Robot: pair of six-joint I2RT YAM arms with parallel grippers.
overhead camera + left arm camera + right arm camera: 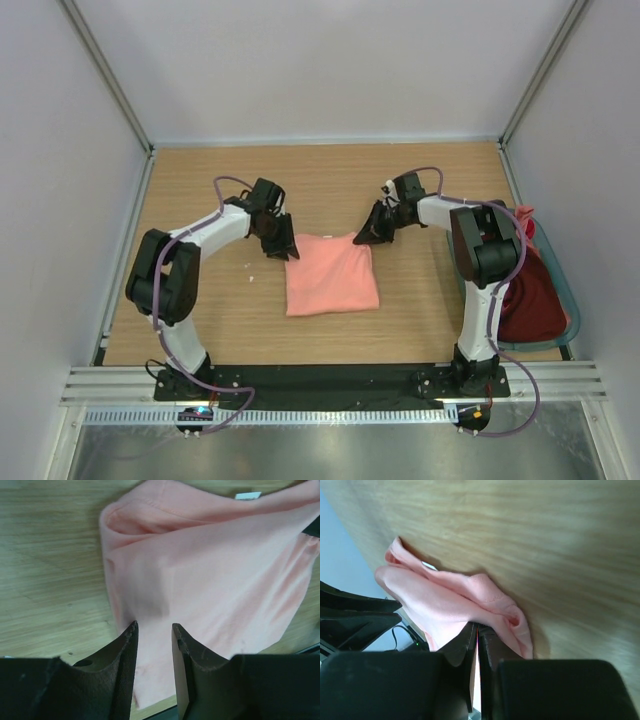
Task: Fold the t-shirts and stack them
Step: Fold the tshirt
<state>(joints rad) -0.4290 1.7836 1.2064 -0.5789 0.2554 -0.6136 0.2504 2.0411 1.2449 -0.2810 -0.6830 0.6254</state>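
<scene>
A salmon-pink t-shirt point(330, 275) lies folded into a rough rectangle at the middle of the wooden table. My left gripper point(283, 246) is at its far left corner. In the left wrist view the gripper point(153, 627) is open, its jaws apart just above the pink cloth point(215, 570). My right gripper point(373, 235) is at the far right corner. In the right wrist view it point(477, 626) is shut on a fold of the pink shirt point(450, 600), with a thin pink strip between the fingers. A dark maroon t-shirt point(530, 295) lies in the basket.
The grey-teal basket point(572, 310) stands at the table's right edge, beside the right arm. A bit of salmon-pink cloth point(524, 214) shows at its far end. A small white speck point(252, 266) lies on the wood left of the shirt. Walls enclose the table.
</scene>
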